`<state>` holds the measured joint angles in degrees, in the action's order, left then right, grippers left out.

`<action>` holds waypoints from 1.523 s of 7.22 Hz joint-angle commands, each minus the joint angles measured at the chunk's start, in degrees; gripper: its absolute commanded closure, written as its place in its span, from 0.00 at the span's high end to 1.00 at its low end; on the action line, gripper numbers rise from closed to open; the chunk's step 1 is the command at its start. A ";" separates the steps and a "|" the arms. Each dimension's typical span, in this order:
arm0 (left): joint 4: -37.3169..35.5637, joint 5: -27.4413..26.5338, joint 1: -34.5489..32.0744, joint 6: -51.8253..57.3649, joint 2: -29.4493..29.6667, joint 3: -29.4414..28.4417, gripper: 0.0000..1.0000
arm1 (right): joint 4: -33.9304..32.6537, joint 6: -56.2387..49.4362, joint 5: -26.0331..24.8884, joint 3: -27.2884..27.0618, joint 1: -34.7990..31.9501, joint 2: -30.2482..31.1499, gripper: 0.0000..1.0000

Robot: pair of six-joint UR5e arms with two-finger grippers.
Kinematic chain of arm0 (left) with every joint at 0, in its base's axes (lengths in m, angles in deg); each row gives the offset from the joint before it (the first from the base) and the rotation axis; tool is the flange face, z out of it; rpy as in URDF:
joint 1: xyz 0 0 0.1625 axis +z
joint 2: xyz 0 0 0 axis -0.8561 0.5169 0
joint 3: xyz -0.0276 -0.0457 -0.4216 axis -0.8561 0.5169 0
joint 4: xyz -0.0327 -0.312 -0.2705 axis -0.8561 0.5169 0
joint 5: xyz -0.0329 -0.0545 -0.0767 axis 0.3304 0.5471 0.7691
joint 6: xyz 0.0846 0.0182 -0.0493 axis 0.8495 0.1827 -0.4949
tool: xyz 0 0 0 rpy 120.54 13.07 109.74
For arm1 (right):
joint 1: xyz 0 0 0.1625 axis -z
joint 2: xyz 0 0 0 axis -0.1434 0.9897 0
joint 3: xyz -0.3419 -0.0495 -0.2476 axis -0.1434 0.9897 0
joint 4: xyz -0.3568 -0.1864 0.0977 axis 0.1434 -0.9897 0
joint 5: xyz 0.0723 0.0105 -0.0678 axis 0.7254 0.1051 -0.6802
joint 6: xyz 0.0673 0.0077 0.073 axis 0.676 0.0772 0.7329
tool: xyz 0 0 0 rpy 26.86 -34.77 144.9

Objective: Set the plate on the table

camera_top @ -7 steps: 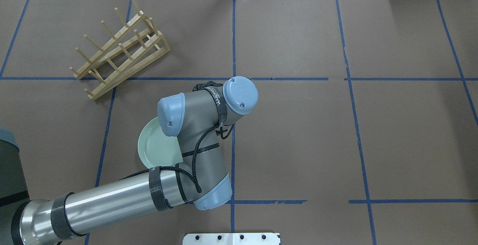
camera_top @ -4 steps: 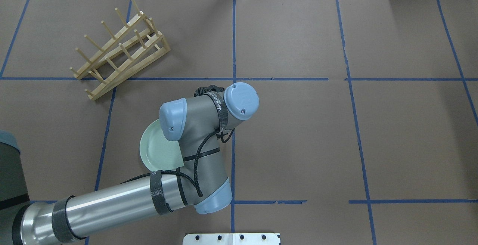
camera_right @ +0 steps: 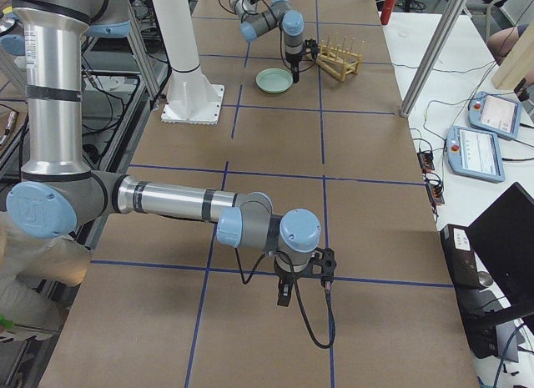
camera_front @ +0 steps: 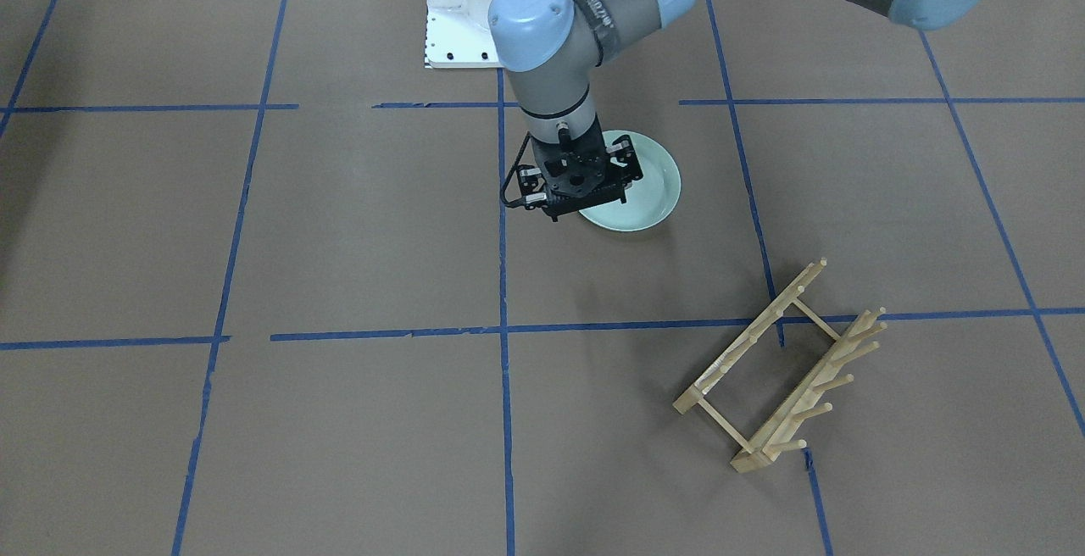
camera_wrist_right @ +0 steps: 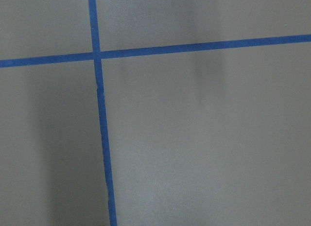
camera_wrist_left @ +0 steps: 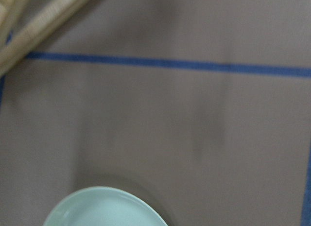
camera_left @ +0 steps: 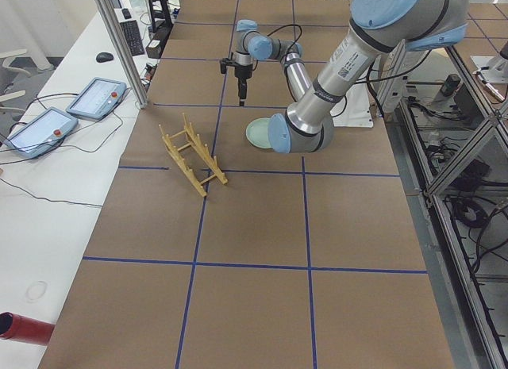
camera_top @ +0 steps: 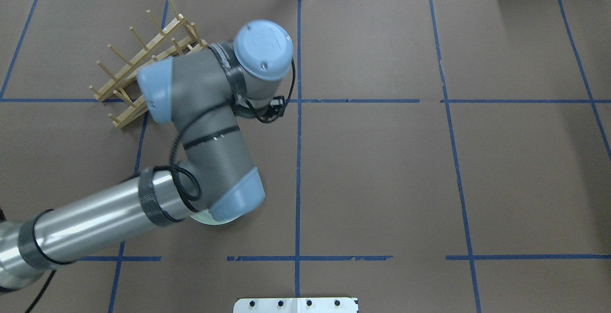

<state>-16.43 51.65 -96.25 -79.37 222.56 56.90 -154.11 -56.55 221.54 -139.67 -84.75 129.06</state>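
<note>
**Plate** [camera_front: 657,187]: pale mint-green, round, with a raised rim.
- Position: it lies flat on the table [camera_front: 339,242], near the white robot base [camera_front: 453,22] and well apart from the wooden peg rack [camera_front: 749,337].
- Front-facing view: most of it shows, with one edge hidden behind the left gripper [camera_front: 576,191].
- Overhead view: the left arm [camera_top: 205,112] covers all but a thin sliver beside a blue joint cap.
- Left wrist view (blurred): only its rim shows, at the bottom edge, with a corner of the rack at top left.

**Left gripper**: it hangs pointing down, raised off the table. In the front-facing view the fingers look spread wide, with nothing between them.

**Right gripper** [camera_right: 284,289]: it appears only in the right side view, pointing down well above the table. Its fingers are wide open. The right wrist view shows only table surface and crossing blue tape lines [camera_wrist_right: 99,114].
</note>
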 commanded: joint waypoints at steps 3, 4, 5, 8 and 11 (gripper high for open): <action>-0.20 20.85 -34.79 38.11 -16.41 13.79 1.00 | 0.00 0.00 0.00 0.06 0.00 0.00 1.00; -0.20 25.62 -40.79 48.25 -23.34 13.79 1.00 | 0.00 0.00 0.00 0.06 0.00 0.00 1.00; 2.15 26.10 -44.42 58.79 -30.72 13.27 1.00 | 0.00 -0.09 0.00 0.06 0.00 0.00 1.00; 6.57 29.15 -57.27 82.68 -38.78 -2.06 1.00 | 0.00 0.00 0.00 0.06 0.00 0.00 1.00; 6.57 34.72 -57.11 80.08 -42.74 -4.04 1.00 | 0.00 0.00 0.00 0.06 0.00 0.00 1.00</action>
<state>-10.00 85.47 -153.24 0.93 181.60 53.53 -154.11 -56.55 221.54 -139.61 -84.75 129.06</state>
